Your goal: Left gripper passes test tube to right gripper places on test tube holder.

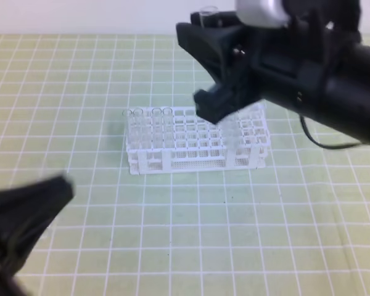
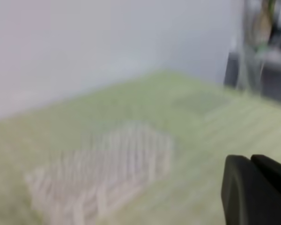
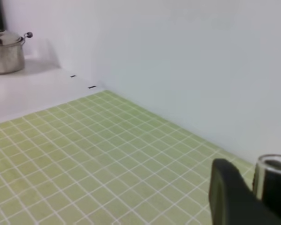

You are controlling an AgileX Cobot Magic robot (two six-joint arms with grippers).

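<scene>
Slender clear glass test tube (image 3: pixel 271 180) stands clamped in the black right gripper (image 1: pixel 219 74) above the white lattice test tube holder (image 1: pixel 197 139), which carries clear tubes (image 1: pixel 151 113) along its far-left row; black left gripper (image 2: pixel 255 192), fingers together, hangs low near-left over the green gridded mat (image 1: pixel 234 234), white wall (image 3: pixel 187 61) behind.

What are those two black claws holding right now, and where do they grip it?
The right gripper holds a clear test tube near its open rim, which pokes out above the fingers. The left gripper is shut and holds nothing.
</scene>
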